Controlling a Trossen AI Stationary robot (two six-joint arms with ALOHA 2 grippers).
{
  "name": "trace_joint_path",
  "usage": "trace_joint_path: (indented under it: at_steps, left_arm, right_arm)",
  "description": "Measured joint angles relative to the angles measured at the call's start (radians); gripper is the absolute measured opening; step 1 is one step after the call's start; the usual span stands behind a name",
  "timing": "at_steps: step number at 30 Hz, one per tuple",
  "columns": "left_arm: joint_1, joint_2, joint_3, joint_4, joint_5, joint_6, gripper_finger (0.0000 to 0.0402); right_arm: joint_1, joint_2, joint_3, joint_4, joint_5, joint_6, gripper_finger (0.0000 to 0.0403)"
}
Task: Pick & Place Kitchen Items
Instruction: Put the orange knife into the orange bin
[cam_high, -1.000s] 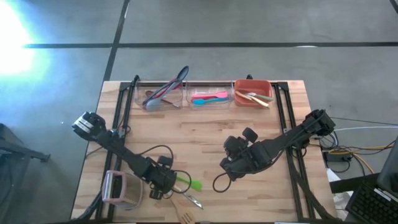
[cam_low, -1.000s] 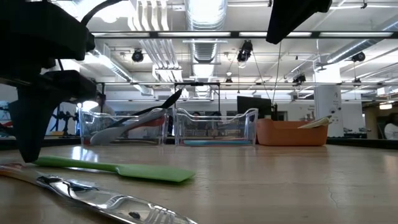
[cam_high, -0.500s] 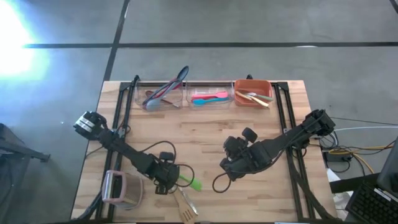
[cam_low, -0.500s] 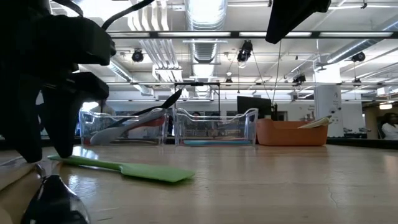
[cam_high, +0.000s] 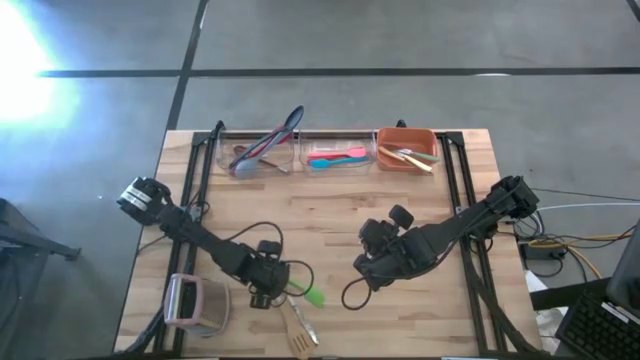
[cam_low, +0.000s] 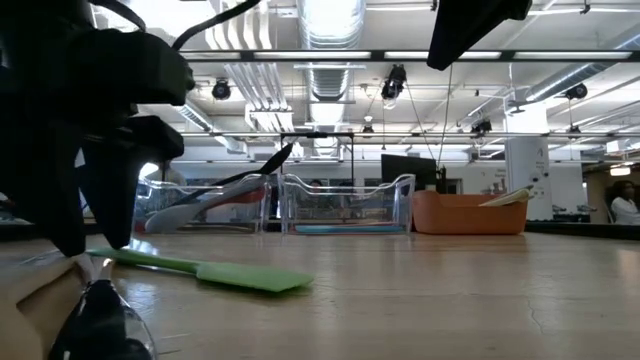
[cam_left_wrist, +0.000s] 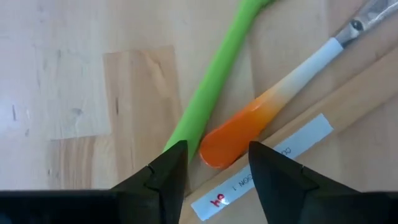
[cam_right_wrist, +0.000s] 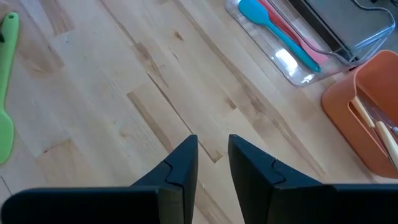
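Our left gripper (cam_left_wrist: 212, 163) hangs low over the loose utensils at the near left of the table (cam_high: 340, 210), ready to pick one. Its fingers stand apart around the orange-tipped handle (cam_left_wrist: 239, 134), not gripping it yet. The green spatula (cam_left_wrist: 214, 84) lies just beside it. Our right gripper (cam_right_wrist: 212, 155) waits mid-table, fingers narrow, holding nothing. The other utensils already sit in the far bins (cam_high: 340, 158).

- wooden table (cam_high: 330, 215), centre frame
- top edge: two clear bins (cam_high: 262, 152), orange bin (cam_high: 406, 150)
- lower left: green spatula (cam_high: 305, 294), wooden utensil (cam_high: 297, 333), pinkish boxy object (cam_high: 195, 305)
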Motion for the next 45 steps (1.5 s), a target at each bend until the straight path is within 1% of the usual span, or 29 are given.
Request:
trace_joint_path:
  at_steps: [3,6,9,12,16,20,25,27,33,40,45]
  left_arm:
    - [-0.001,0.0,0.009,0.007,-0.003,-0.004,0.0174]
    - [-0.009,-0.002,0.016,0.01,0.021,0.004,0.0174]
    - [-0.026,-0.002,0.016,-0.042,0.046,0.005,0.0174]
    - [-0.032,-0.002,0.016,-0.076,0.047,-0.003,0.0174]
    - [-0.03,-0.003,0.018,0.004,0.044,-0.009,0.0174]
    - [-0.031,-0.003,0.053,0.054,0.042,0.025,0.0175]
    - [-0.031,-0.004,0.078,0.066,-0.028,0.057,0.0174]
    - [-0.031,-0.004,0.075,0.101,-0.046,0.063,0.0174]
    - [-0.042,0.003,0.074,0.137,-0.049,0.082,0.0175]
    - [-0.061,0.048,0.074,0.151,-0.048,0.128,0.0175]
    - [-0.062,0.08,0.074,0.153,-0.027,0.135,0.0174]
  right_arm:
    - [0.0,0.0,0.0,0.001,0.0,0.0,0.0082]
    - [0.0,0.0,0.0,0.001,0.0,0.0,0.0082]
    - [0.004,0.0,0.0,0.001,-0.003,0.0,0.0082]
    - [0.009,0.0,0.0,0.001,-0.003,0.0,0.0082]
    - [0.009,0.0,0.0,0.002,-0.003,0.0,0.0082]
    - [0.008,0.0,0.0,0.002,-0.003,0.0,0.0082]
    - [0.009,0.0,0.0,0.002,-0.003,0.0,0.0082]
    - [0.009,0.0,0.0,0.002,-0.002,0.0,0.0082]
    - [0.009,0.0,0.0,0.002,-0.002,-0.004,0.0082]
    - [0.009,0.0,0.0,0.002,0.0,-0.011,0.0082]
    - [0.009,0.0,0.0,0.002,0.0,-0.013,0.0082]
